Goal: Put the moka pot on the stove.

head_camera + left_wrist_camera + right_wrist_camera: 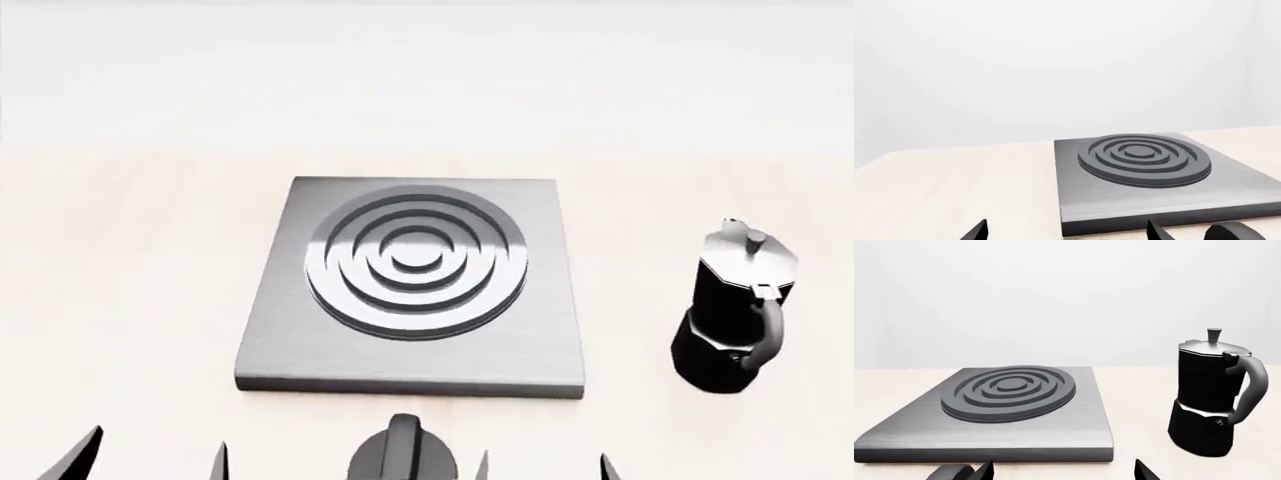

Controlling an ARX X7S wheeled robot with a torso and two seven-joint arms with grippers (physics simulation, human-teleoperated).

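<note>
The moka pot [737, 310] stands upright on the pale table to the right of the stove; it is black with a silvery lid, a knob and a curved handle. It also shows in the right wrist view [1211, 397]. The stove [414, 290] is a square grey plate with raised rings at the table's middle, bare on top, also seen in the left wrist view [1161, 180] and the right wrist view [997, 410]. My left gripper [150, 458] is open and empty at the near left. My right gripper [541, 466] is open and empty, near and left of the pot.
A short black round knob with a ridge [398, 450] sits just in front of the stove's near edge, between my two grippers. The pale wooden table [120, 260] spreads out on all sides, with a white wall behind.
</note>
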